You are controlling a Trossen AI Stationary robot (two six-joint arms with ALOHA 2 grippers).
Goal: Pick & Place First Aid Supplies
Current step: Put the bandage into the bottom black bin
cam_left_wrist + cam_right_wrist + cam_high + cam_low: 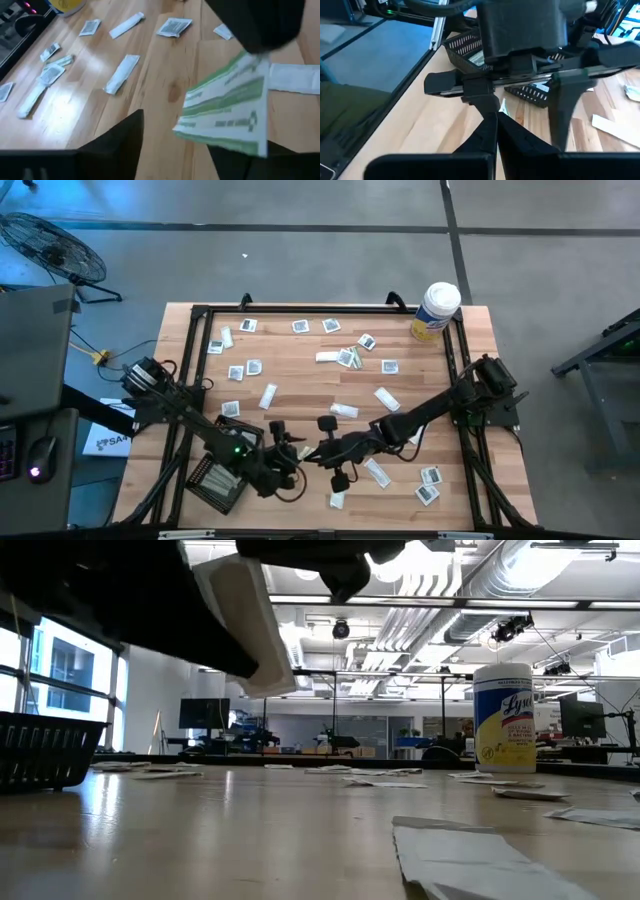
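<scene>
My right gripper point(306, 451) is shut on a pale green and white packet point(227, 107) near the table's front middle, above the wood. My left gripper point(288, 461) is open right beside it; in the left wrist view its two dark fingers point(117, 142) stand on either side of the packet without touching it. The right wrist view shows my right gripper point(496, 122) shut, with the left gripper's open fingers point(565, 102) just ahead. Many small white packets point(340, 358) lie flat across the table. My right gripper pinches the packet between its two fingers by one end point(250, 57). The packet hangs tilted below the fingers, lifted clear of the table, as the low view point(245, 625) also shows.
A black mesh tray point(215, 485) stands at the front left, just behind the left gripper point(470, 47). A white canister with a yellow label point(436, 310) stands at the far right corner. Loose packets lie at the front right point(428, 485) and close to the low camera point(470, 850).
</scene>
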